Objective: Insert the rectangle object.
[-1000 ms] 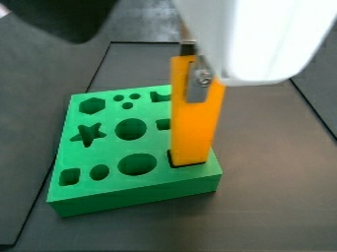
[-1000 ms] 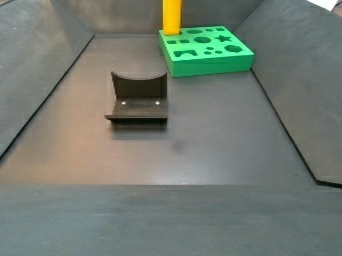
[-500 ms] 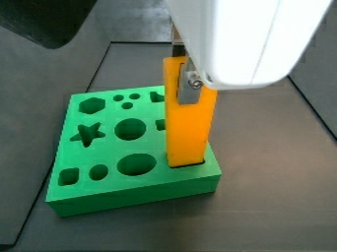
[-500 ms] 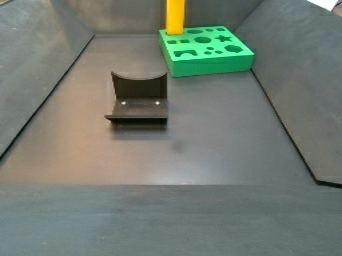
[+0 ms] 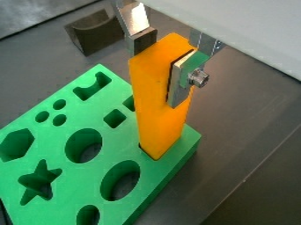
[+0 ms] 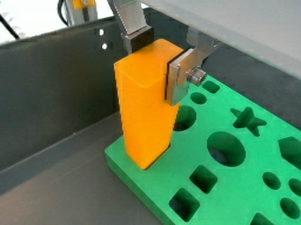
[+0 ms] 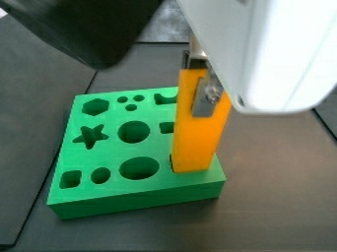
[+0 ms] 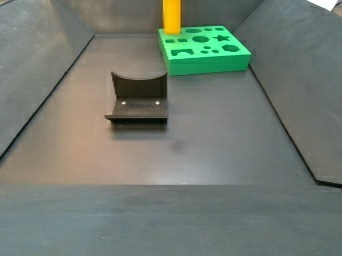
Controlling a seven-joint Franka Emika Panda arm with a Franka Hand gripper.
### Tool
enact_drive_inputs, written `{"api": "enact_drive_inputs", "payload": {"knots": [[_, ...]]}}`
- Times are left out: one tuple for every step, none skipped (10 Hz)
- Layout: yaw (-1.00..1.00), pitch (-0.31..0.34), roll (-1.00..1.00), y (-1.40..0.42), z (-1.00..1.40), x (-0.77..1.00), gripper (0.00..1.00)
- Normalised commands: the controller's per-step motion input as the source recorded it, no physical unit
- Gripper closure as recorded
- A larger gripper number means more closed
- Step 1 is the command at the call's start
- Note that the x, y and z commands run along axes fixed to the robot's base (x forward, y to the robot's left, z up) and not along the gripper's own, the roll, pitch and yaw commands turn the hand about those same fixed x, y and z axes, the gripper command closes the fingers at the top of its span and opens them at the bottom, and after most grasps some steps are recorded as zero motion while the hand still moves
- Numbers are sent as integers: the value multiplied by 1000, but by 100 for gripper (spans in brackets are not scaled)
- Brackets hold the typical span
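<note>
The rectangle object, a long orange-yellow bar (image 5: pixel 159 110), stands upright with its lower end in the slot at a corner of the green board (image 5: pixel 177 169). It shows in both wrist views (image 6: pixel 141 110) and both side views (image 7: pixel 200 138) (image 8: pixel 171 14). The gripper (image 5: pixel 161 61) is over the board and shut on the bar's upper part, one silver finger (image 5: pixel 184 77) flat on one face and the other on the opposite face. It also shows in a wrist view (image 6: pixel 159 63) and a side view (image 7: pixel 200 91). The green board (image 7: pixel 79 202) has several differently shaped holes.
The dark fixture (image 8: pixel 136 98) stands on the floor, well apart from the green board (image 8: pixel 214 62), and shows in a wrist view (image 5: pixel 94 31). Dark sloping walls (image 8: pixel 47 90) enclose the floor. A wall runs close beside the board (image 6: pixel 47 97).
The gripper and the bar's upper part swung slightly left, then back right. The bar's lower end stayed at the corner slot. The board has moved slightly.
</note>
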Motion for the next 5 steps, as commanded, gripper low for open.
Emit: {"api": "enact_drive_inputs", "payload": {"knots": [[0,293,0,0,-377,214,100],[23,97,-3,69,-377,0,100],[51,6,-24,49,-406,0,100],[54,0,-7,69,-406,-69,100],[26,-70,-39,117,-423,-323,100]]}}
